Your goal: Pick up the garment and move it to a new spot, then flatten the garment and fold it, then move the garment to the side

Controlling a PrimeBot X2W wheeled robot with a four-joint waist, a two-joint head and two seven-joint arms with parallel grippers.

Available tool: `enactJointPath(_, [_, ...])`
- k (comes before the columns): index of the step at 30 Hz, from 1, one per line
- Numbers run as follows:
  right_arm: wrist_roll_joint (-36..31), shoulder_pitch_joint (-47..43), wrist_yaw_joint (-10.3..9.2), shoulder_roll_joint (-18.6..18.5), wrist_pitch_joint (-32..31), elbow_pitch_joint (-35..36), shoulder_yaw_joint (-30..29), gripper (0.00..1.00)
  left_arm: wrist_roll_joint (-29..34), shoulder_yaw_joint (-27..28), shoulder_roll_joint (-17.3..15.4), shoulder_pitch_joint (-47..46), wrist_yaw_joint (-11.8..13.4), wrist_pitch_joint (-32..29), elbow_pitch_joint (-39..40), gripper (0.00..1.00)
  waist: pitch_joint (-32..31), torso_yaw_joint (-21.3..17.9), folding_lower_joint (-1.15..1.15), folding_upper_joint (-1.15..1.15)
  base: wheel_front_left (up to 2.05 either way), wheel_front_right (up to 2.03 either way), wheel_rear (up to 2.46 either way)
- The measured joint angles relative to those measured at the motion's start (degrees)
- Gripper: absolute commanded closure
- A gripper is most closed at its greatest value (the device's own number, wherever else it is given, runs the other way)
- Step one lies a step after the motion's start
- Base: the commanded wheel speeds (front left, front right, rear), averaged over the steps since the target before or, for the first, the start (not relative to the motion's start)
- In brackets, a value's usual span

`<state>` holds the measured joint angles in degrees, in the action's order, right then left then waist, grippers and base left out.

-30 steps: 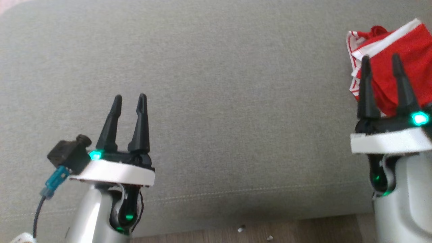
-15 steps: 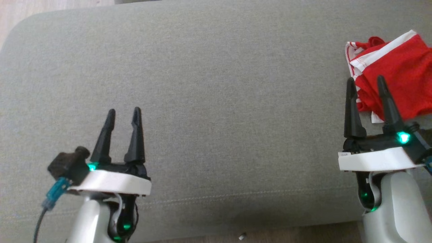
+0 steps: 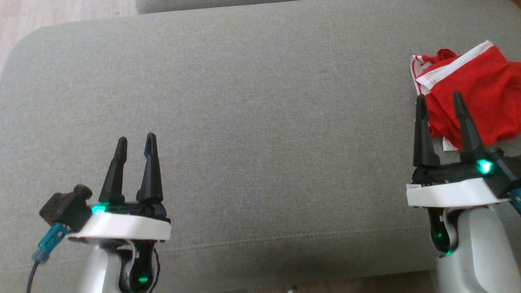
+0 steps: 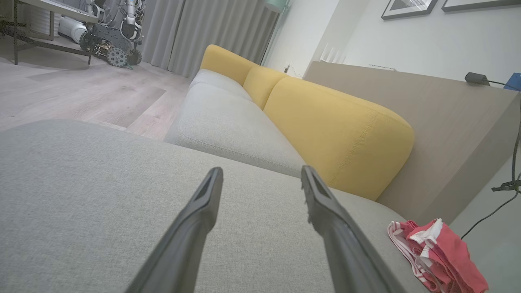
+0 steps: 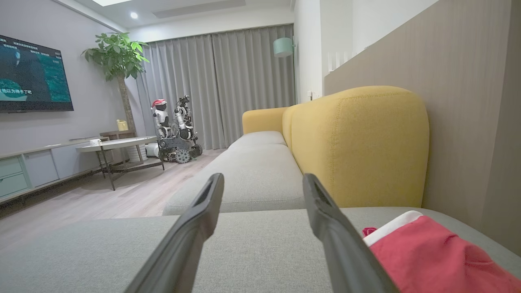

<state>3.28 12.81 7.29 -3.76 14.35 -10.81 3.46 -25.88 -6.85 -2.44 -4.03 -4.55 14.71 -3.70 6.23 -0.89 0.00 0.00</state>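
- on the far right of the grey cushion (image 3: 260, 122) lies the red garment (image 3: 484, 89) with its white trim, bunched up and well apart from the cushion's bare middle.
- over the last second the whole head view slides: more of the cushion's far edge and a strip of floor come in at the top, so i read that as the camera tilting, not the cloth moving.
- against the garment itself, the right gripper (image 3: 438, 95) seems to sit a little further back than a second ago; its fingertips now overlap only the near left part of the cloth.
- both hands stay spread wide and empty: the right one has nothing between its fingers, and the left gripper (image 3: 136, 137) hangs over bare cushion at the lower left.
- for the task this fits two stages: a heap waiting to be picked up, or a garment already set aside on the right. i can't settle which.
- the garment's right part is cut off by the edge of the head view, and the right gripper's fingers cover some of it.
- i can't tell whether the layers are a real fold or just rumpling.
- i also can't tell whether the right fingertips touch the cloth or hover above it.
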Motion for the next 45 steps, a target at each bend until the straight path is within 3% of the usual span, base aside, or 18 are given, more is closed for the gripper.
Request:
enactJointPath(13, [0.01, -0.97, 0.0, 0.19, 0.0, 0.03, 0.4, 0.0, -1.82, 0.21, 0.0, 0.34, -0.24, 0.0, 0.03, 0.0, -0.04, 0.26, 0.0, 0.0, 0.0, 0.0, 0.0])
enactJointPath(14, [0.01, -0.97, 0.0, 0.2, -0.03, -0.16, 0.42, 1.0, -2.19, 0.21, 0.02, 0.34, -0.49, 0.0, -0.11, 1.0, 0.03, 0.28, 0.0, 0.0, 0.0, 0.0, 0.0])
enactJointPath(21, [0.88, -4.92, 0.0, 0.2, -0.46, -5.82, 0.42, 1.0, -3.07, 0.0, 0.09, 3.8, -0.51, -0.46, -5.81, 1.0, -0.09, 0.3, 0.0, 0.0, 0.0, 0.0, 0.0])
enactJointPath(45, [19.51, -5.12, 0.0, 0.12, -3.75, -5.79, -0.67, 1.0, -16.59, 0.75, -0.03, 3.72, -0.57, -3.71, -6.91, 1.0, -1.32, 0.41, 0.0, 0.0, 0.0, 0.0, 0.0])
